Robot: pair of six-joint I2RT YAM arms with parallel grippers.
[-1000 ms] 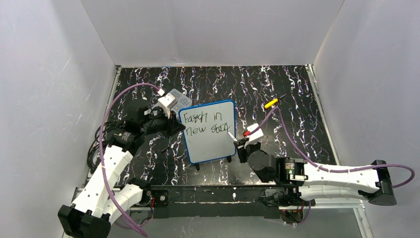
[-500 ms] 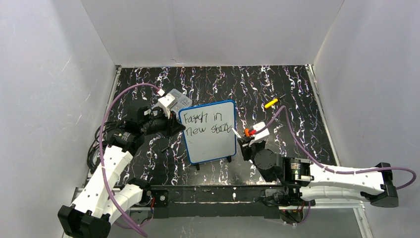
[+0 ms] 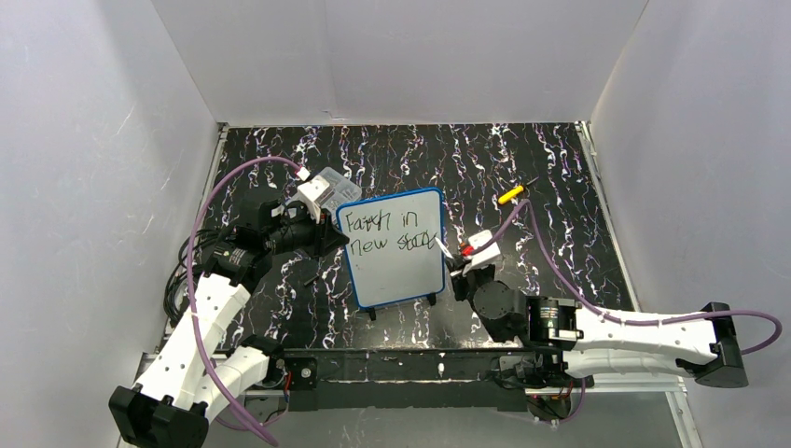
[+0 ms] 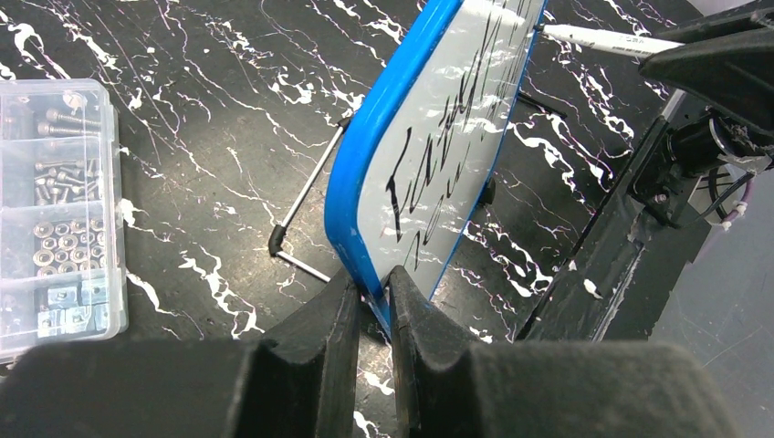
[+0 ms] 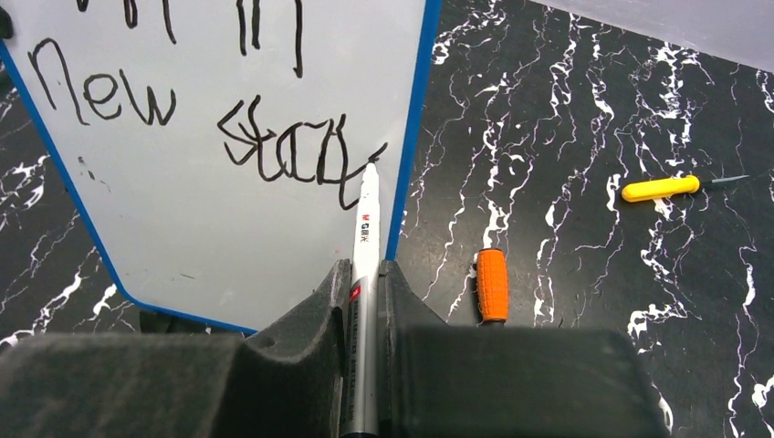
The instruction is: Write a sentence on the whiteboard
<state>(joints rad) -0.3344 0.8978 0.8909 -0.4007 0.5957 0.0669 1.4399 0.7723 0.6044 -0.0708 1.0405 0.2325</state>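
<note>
— Left gripper (image 4: 372, 290)? We see it clamped on the whiteboard (image 4: 429, 146)'s blue edge, the board standing mid-table (image 3: 560, 168).
— Right gripper (image 5: 365, 274) pinches our marker (image 5: 364, 219), tip at the sentence (image 5: 274, 155)'s last word.

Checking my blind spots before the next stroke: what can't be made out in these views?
- Top line of the sentence: cut off by the top edge in the right wrist view, steeply slanted in the left wrist view, readable only from above.
- Whether the marker tip touches the whiteboard: no view settles it.
- Compartment box: cut by the left edge, left wrist view.
</note>
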